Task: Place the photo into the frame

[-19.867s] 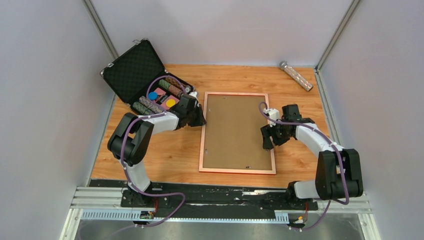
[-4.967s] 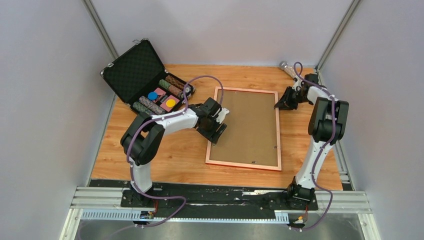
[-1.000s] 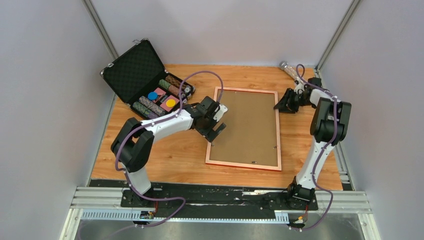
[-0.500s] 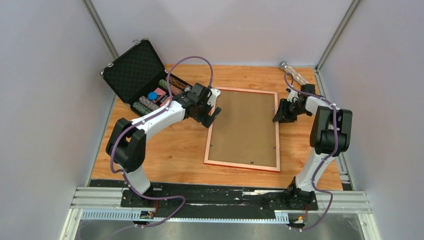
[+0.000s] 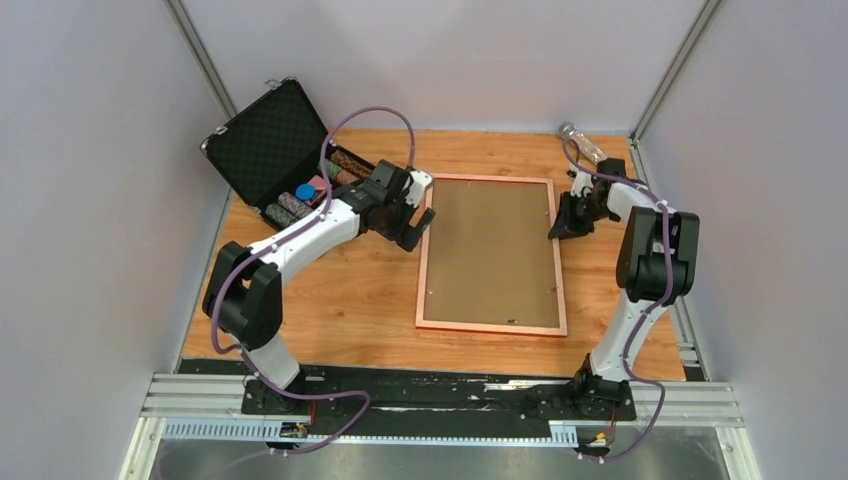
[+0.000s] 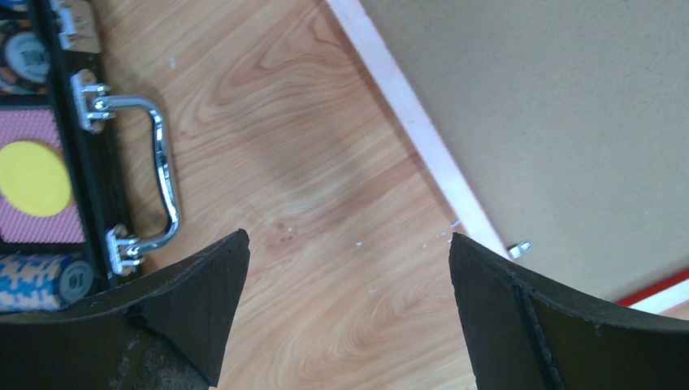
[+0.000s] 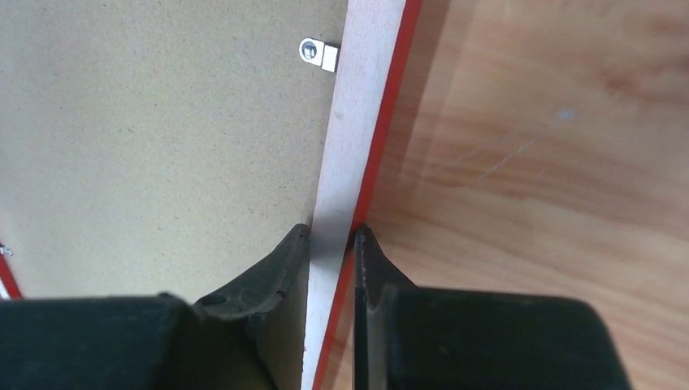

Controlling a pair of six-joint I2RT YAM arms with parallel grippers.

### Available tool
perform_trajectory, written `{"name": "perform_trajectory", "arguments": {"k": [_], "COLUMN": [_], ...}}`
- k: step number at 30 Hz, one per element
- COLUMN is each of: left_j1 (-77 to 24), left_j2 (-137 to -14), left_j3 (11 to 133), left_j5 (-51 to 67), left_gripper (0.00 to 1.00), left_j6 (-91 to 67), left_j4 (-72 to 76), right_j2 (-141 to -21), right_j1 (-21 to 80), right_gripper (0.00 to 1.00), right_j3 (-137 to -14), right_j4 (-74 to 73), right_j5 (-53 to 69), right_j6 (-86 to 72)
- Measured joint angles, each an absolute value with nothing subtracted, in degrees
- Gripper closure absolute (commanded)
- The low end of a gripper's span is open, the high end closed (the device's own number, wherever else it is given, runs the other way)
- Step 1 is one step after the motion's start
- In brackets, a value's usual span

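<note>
The frame (image 5: 490,327) lies face down in the middle of the table, its pinkish rim around a brown backing board (image 5: 490,250). The photo is hidden. My right gripper (image 5: 556,228) is at the frame's right edge. In the right wrist view, that gripper (image 7: 331,230) is shut on the pale rim (image 7: 357,122), whose red face shows along its outer side. My left gripper (image 5: 422,218) hovers beside the frame's left edge. In the left wrist view it (image 6: 348,237) is open over bare wood, with the frame's rim (image 6: 414,130) just to its right.
An open black case (image 5: 270,140) with poker chips stands at the back left, its chrome handle (image 6: 158,175) close to my left fingers. A glittery tube (image 5: 585,148) lies at the back right corner. A small metal turn clip (image 7: 317,54) sits on the backing board. Grey walls enclose the table.
My right gripper has closed on the frame's right rim. The left arm moved up from the frame's left edge. The frame has turned straighter on the table.
</note>
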State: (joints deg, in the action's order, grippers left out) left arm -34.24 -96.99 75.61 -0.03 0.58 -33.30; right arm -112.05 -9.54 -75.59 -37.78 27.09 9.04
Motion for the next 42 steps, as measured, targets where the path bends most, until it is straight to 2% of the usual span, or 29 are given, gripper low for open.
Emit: {"name": "perform_trajectory", "arguments": {"k": [10, 23, 42], "left_j1": [-29.5, -29.4, -29.4], "left_j2": [-91.8, -92.2, -107.3], "left_j3": [75.6, 75.3, 80.3], "left_j5": [0.5, 3.0, 9.4], "left_gripper": [0.0, 0.0, 0.01], "left_j6": [1.9, 3.4, 1.8], "left_j4": [-34.2, -34.2, -33.7], "right_j2": [-118.4, -123.0, -127.8], "right_j1": [-9.4, -8.6, 6.9], "right_gripper": [1.0, 0.99, 0.99], "right_j3": [-86.9, -96.4, -103.6], "right_j4": [-42.2, -53.3, -53.6], "right_j5": [25.5, 23.9, 26.7], "right_j6": [24.7, 49.6, 53.0]}}
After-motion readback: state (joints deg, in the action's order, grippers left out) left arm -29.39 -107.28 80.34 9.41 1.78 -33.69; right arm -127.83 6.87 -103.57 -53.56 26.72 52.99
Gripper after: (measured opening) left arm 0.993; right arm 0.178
